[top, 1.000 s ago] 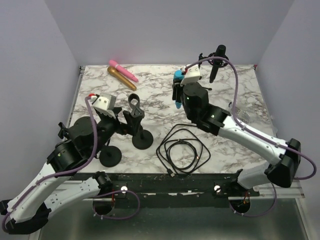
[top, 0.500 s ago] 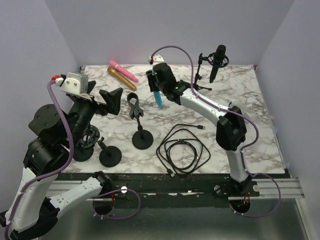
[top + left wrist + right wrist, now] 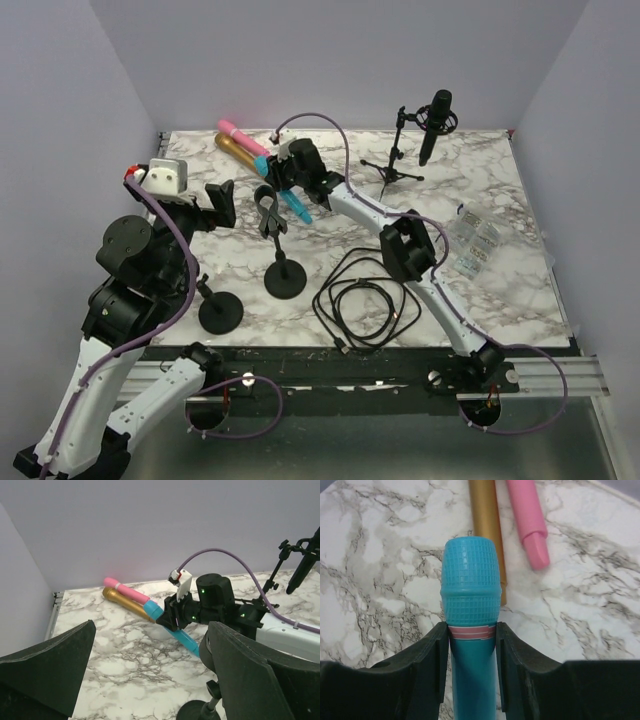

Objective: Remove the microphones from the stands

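My right gripper (image 3: 285,182) is shut on the blue microphone (image 3: 298,208), just below its head, with both pads against the pink band. In the right wrist view the blue microphone (image 3: 470,610) points at the gold microphone (image 3: 487,535) and the pink microphone (image 3: 527,520). The left wrist view shows the blue microphone (image 3: 187,640) slanting down toward the marble table. The black stand (image 3: 271,215) in front of it has an empty clip. My left gripper (image 3: 152,630) is open and raised over the table's left side, holding nothing.
A black microphone on a tripod (image 3: 430,125) stands at the back right. A coiled black cable (image 3: 365,300) lies near the front. A second round stand base (image 3: 220,312) sits front left. Clear plastic packets (image 3: 472,240) lie at the right.
The right arm has swung left across the back of the table with the blue microphone, tipping it from upright to slanted. The left arm rose, then shifted slightly.
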You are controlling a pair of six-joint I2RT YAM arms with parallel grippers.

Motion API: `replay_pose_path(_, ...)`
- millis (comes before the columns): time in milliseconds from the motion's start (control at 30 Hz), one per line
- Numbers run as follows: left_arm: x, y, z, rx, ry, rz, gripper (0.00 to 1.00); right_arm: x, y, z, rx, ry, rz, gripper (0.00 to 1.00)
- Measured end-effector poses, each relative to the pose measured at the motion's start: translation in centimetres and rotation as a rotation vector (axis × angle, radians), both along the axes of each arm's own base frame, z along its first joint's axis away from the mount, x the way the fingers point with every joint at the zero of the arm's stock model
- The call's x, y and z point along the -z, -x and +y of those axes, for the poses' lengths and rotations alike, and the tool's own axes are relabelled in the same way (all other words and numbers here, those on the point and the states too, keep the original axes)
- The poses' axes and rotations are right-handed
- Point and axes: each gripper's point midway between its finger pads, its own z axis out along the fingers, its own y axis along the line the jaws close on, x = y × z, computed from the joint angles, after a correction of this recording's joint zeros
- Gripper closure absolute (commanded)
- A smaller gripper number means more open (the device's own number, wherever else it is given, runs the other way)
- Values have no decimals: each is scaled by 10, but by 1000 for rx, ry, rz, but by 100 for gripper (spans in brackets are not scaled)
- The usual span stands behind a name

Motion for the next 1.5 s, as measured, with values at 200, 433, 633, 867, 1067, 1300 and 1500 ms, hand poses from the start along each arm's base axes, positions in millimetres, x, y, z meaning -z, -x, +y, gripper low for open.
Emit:
replay_pose_path(200,2,5,8,-22,18,-37,1,39,3,32,-63,-36,-23,99)
replay_pose_path(433,-17,13,23,-64,72,-117,1,30,10,69,-99,-123,-139,85)
replay_pose_path(633,-15,10,24,-68,78,-112,2,12,0,78,-70,-188,-264,32)
replay_pose_path(867,-10,4,20,-60,81,-92,2,13,-10,67,-13,-150,-314,3)
replay_pose_path(1067,-1,-6,15,-48,77,-61,1,7,-4,49,16,-85,-253,0)
replay_pose_path(1300,10,-16,7,-31,71,-23,1,-71,11,2,156,-105,-224,0)
replay_pose_path(1500,18,-26,-3,3,59,11,2,-82,42,-68,289,-109,-123,0)
